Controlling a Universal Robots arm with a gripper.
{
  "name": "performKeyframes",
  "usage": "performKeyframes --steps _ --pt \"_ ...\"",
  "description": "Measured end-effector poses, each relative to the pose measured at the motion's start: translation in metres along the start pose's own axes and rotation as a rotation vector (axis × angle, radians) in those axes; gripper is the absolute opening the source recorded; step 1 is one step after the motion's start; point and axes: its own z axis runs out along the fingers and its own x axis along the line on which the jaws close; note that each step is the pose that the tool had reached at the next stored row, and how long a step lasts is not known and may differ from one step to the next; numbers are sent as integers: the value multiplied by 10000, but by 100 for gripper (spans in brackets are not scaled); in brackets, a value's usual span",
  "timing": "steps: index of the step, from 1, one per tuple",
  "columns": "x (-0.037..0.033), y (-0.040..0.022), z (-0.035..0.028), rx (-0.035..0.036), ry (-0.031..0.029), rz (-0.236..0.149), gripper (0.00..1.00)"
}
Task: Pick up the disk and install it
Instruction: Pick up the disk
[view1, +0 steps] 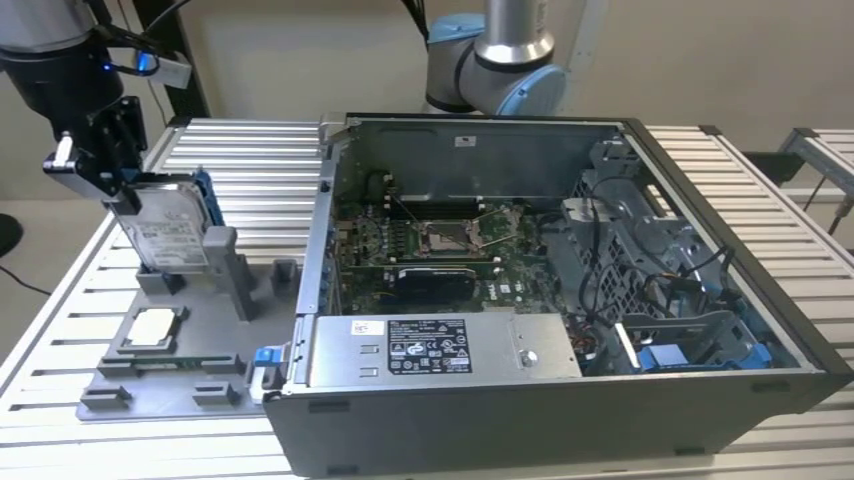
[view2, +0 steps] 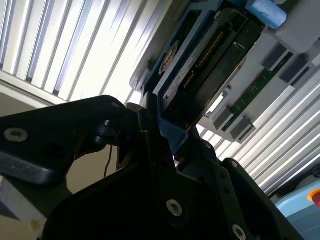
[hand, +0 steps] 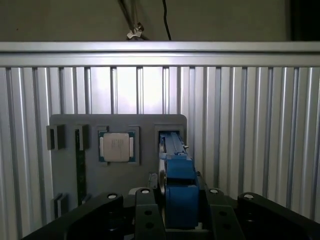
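While the disk (view1: 170, 235) stands upright at the grey holder (view1: 180, 388), the tool (view1: 120, 190) clamps its upper edge

Disk (view1: 167, 232) lower edge hidden behind grey holder (view1: 224, 262); arm (view1: 507, 45) cut off above.

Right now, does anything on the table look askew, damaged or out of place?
Nothing looks damaged. The disk stands on edge at the grey holder, leaning slightly, with the hand closed on its upper end. The chip lies flat in its pocket.

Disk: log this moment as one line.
gripper: shut on disk | disk: upright at grey holder | not yet in open computer case
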Motion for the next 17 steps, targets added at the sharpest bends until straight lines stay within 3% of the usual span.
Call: performKeyframes --steps 9,17 --pt "-1 0 -68 -1 4 0 0" --pt "-2 0 -167 -1 4 0 0"
